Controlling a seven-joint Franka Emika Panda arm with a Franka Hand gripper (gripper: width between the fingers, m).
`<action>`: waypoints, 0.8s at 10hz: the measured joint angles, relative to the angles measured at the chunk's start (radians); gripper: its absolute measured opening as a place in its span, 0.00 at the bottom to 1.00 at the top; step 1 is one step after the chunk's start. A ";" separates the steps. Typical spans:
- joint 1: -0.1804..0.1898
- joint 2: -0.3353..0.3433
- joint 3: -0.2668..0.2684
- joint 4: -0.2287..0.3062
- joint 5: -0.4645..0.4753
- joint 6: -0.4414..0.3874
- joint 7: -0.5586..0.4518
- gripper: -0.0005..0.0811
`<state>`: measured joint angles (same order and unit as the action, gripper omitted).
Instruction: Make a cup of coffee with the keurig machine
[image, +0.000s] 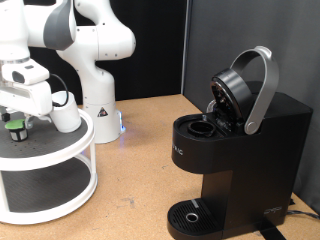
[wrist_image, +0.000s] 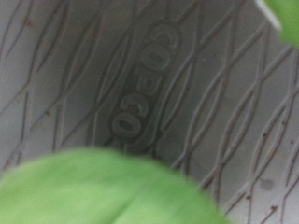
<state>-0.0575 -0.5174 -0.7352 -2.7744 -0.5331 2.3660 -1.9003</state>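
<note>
Hand (image: 17, 118): I see it low over the white tiered stand (image: 60, 160), at the green-topped pod (image: 15, 128); I cannot tell if its fingers are spread or pinching.
Cup (image: 63, 112): on the stand's upper tier, just beside the hand.
Keurig machine (image: 240, 150): on the counter (image: 135, 160), lid raised.
Wrist view: blurred green (wrist_image: 103, 191) over patterned grey mat (wrist_image: 140, 84), probably the pod.

exterior view: even, fairly bright room light from above. soft shadows lie under my two-tier stand (image: 60, 150) and beside the keurig machine (image: 235, 150). the dark curtain behind swallows detail. the machine's black body reads nearly flat, with a pale sheen on its silver handle. a small blue-white glow shows at my arm's base (image: 121, 128). image is small and slightly soft.

wrist view: dim, grey, low contrast. the patterned mat (wrist_image: 140, 89) is blurred, its embossed lettering still legible. the green pod (wrist_image: 103, 191) is a wholly unfocused smear.
</note>
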 joint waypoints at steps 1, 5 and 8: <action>0.000 0.004 0.000 0.000 0.002 0.000 0.000 0.61; 0.002 0.016 0.000 0.012 0.011 0.001 0.006 0.27; 0.002 0.019 0.000 0.015 0.020 -0.002 0.006 0.17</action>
<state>-0.0556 -0.4987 -0.7354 -2.7594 -0.5129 2.3644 -1.8947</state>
